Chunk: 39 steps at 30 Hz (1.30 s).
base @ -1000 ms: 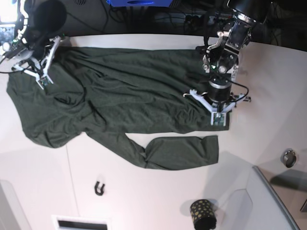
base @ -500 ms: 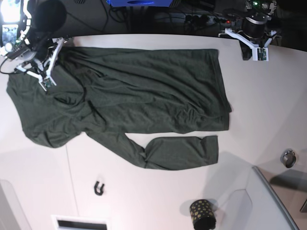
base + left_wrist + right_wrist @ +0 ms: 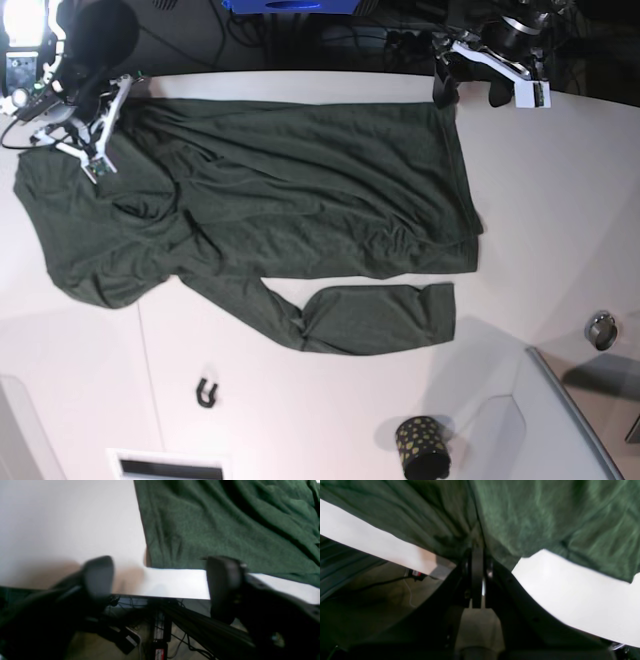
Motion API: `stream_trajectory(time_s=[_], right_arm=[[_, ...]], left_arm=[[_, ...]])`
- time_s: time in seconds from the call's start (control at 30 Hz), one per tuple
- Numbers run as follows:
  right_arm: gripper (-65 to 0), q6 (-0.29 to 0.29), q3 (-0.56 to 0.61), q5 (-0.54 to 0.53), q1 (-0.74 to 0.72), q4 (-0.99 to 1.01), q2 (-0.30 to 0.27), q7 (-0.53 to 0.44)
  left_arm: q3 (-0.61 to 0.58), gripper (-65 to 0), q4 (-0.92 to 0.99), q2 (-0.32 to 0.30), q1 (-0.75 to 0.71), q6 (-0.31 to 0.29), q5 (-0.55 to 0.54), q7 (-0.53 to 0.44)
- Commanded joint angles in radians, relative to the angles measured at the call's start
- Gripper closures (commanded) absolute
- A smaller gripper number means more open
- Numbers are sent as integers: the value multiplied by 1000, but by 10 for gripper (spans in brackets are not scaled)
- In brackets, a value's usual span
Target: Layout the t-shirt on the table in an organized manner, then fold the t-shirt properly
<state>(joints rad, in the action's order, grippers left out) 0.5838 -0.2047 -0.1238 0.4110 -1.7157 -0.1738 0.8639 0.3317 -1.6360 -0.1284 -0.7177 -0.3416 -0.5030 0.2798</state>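
Two fingers [image 3: 97, 576] beside t-shirt [image 3: 225, 522] corner

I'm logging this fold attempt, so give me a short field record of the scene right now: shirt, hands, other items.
t-shirt: dark green, spread on the table, wrinkled, one sleeve lying toward the near edge
left hand: open, empty, at the shirt's far corner
right hand: shut on the t-shirt's other end
black dotted cup: upright, clear of the shirt
small black hook: on the table, below the sleeve
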Motion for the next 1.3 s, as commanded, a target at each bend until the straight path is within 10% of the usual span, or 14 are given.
stream_trajectory(time_s=[0.0, 0.7, 1.03, 1.27], right_arm=[[-14, -3, -3, -4, -4, -5, -11, -10], [-14, -3, -3, -4, -14, 13, -8, -12], [-14, -3, -3, -4, -14, 13, -8, -12], [-14, -3, -3, -3, -14, 13, -8, -12]], left_arm=[[5, -602, 7, -7, -4, -6, -4, -15], [-99, -594, 182, 39, 158, -3, 0, -11], [-90, -67, 153, 39, 149, -3, 0, -9], [-90, 0, -91, 32, 76, 88, 0, 55]])
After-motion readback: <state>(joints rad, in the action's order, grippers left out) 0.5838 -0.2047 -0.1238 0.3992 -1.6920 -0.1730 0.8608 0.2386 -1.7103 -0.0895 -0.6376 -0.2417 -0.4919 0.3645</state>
